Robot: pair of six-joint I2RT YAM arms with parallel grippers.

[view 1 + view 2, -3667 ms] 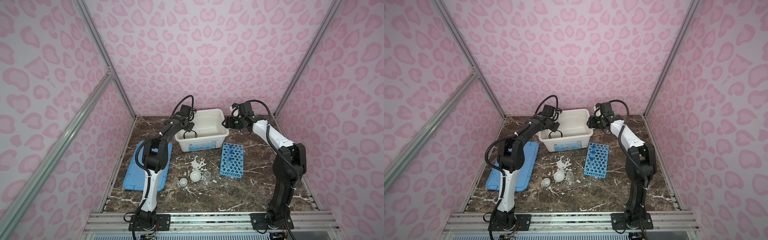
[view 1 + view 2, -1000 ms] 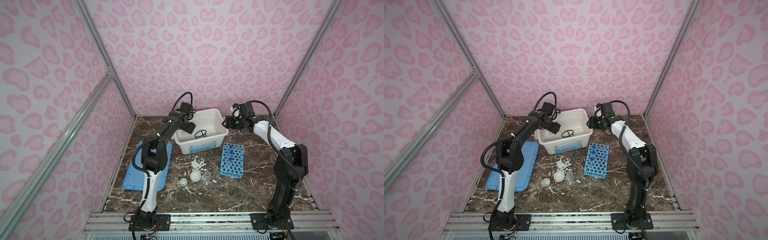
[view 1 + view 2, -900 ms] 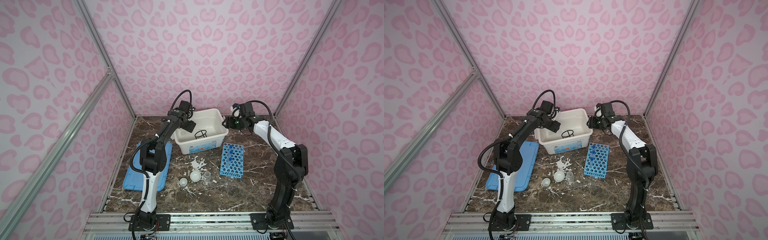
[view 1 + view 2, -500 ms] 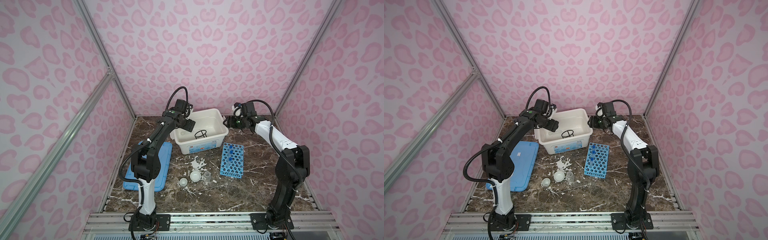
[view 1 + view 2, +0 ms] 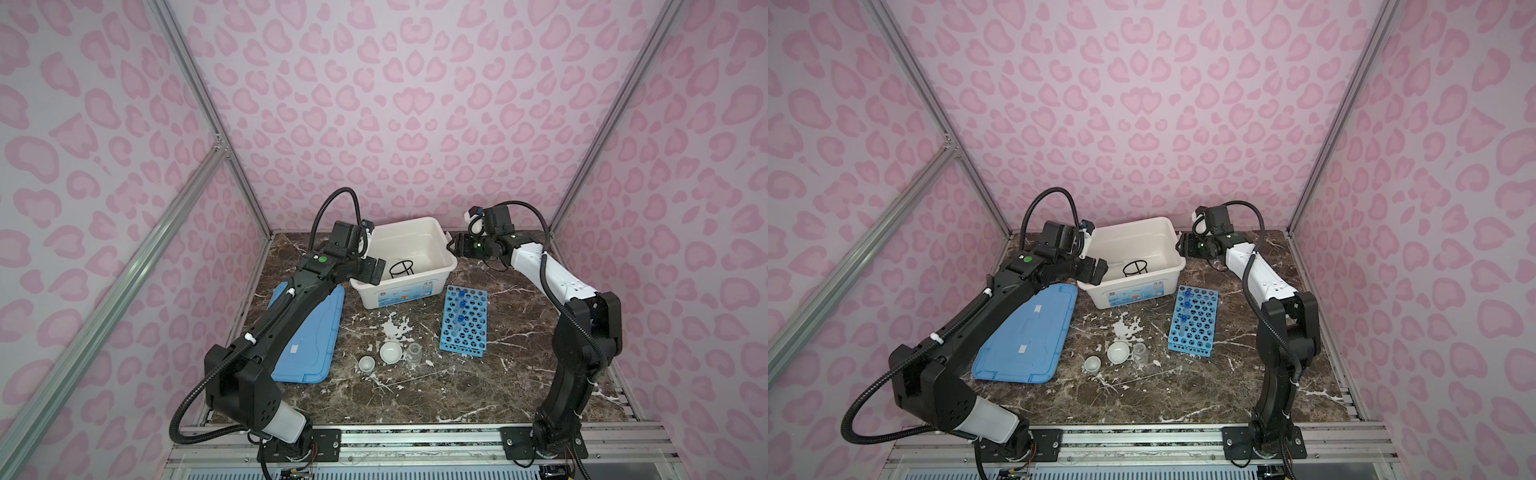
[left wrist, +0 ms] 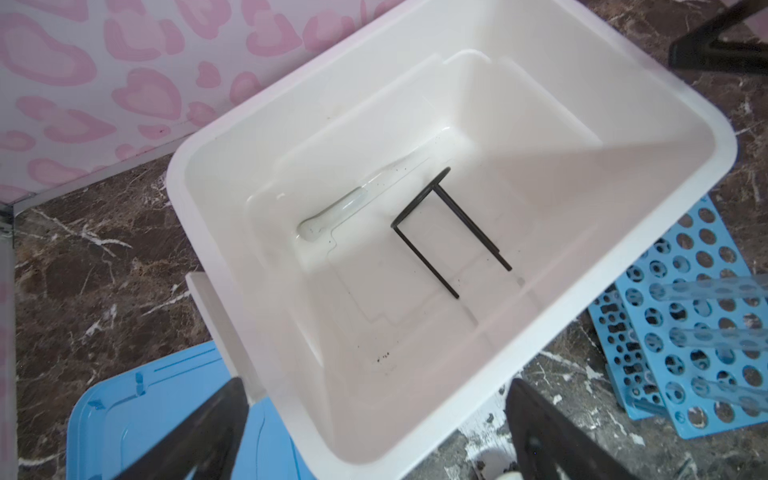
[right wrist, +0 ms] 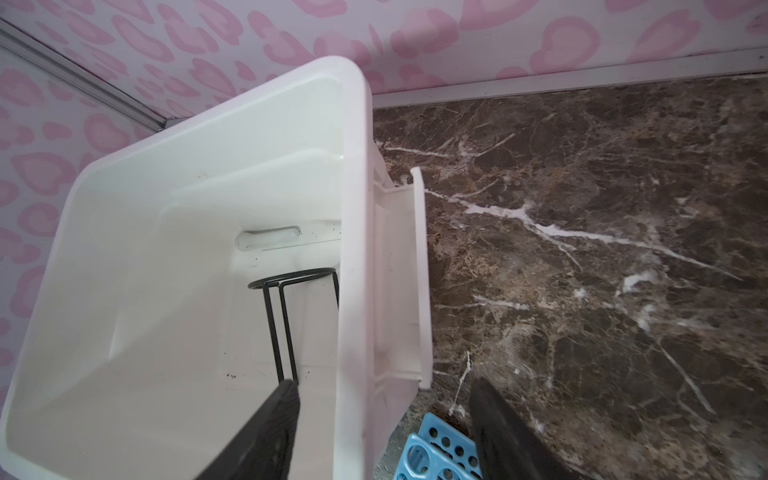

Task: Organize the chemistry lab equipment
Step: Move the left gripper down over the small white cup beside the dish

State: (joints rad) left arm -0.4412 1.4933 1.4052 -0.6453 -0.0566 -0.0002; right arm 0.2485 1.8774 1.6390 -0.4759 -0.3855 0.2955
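Two wrist views alone reveal white pestle (image 6: 332,214).

A staged robot test cell.
You see pink heart-print walls (image 5: 395,104) on aluminium posts (image 5: 203,104) at upper left, a marble-look tabletop (image 5: 490,386) mid-frame, and two arms (image 5: 286,316) bolted to a rail (image 5: 415,440) along the bottom edge.

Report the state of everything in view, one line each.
storage box, open
blue lid, off box
ring stand, on its side in box
pestle, lying in box
rack, lying flat
tubes, capped, on rack
cup, upright
dish, upright
beaker, upright
left gripper, open, empty
right gripper, astride box wall, grip unclear
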